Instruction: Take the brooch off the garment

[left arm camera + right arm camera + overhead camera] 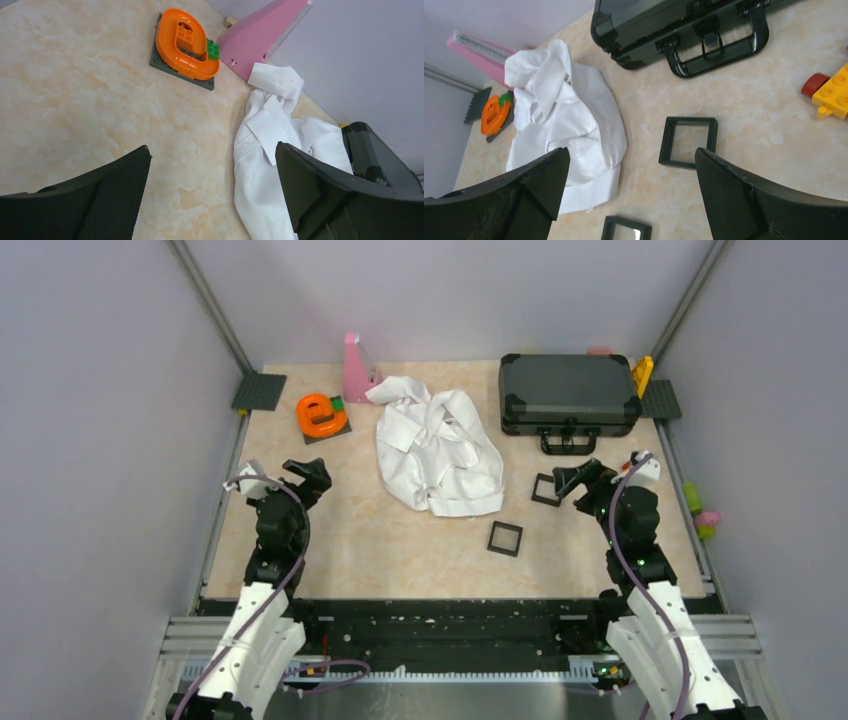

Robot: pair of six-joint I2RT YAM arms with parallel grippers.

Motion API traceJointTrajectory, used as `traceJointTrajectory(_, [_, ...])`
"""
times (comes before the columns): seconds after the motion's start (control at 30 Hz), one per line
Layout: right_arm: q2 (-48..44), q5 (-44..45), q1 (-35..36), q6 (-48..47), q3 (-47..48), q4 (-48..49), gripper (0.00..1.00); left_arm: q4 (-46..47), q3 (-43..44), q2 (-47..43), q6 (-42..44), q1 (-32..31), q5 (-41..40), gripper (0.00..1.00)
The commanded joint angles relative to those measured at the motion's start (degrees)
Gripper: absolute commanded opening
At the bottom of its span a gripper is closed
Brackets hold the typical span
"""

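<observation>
The white garment [437,445] lies crumpled in the middle of the table, also visible in the left wrist view [265,165] and the right wrist view [569,110]. The brooch is hidden; I cannot find it on the cloth in any view. My left gripper [305,478] hovers to the left of the garment, open, with bare table between its fingers [212,150]. To the right of the garment my right gripper [580,480] is open too and holds nothing [631,152].
A black case [568,392] stands at the back right. Two black square trays [505,538] [546,489] lie near the right gripper. An orange toy on a grey plate [322,415] and a pink cone [357,368] sit back left. A yellow toy car [831,92] is beside the case.
</observation>
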Motion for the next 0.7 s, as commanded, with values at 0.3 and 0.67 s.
traceJointTrajectory(0.3, [11.3, -14.6, 0.7, 0.2, 1.3, 12.5, 0.89, 3.8, 1.9, 3.4, 6.0, 0.1, 23.8, 0.94])
traceJointTrajectory(0.67, [36.5, -5.2, 15.8, -9.6, 16.7, 12.4, 0.77, 13.6, 6.3, 21.8, 5.4, -0.3, 42.3, 0.85])
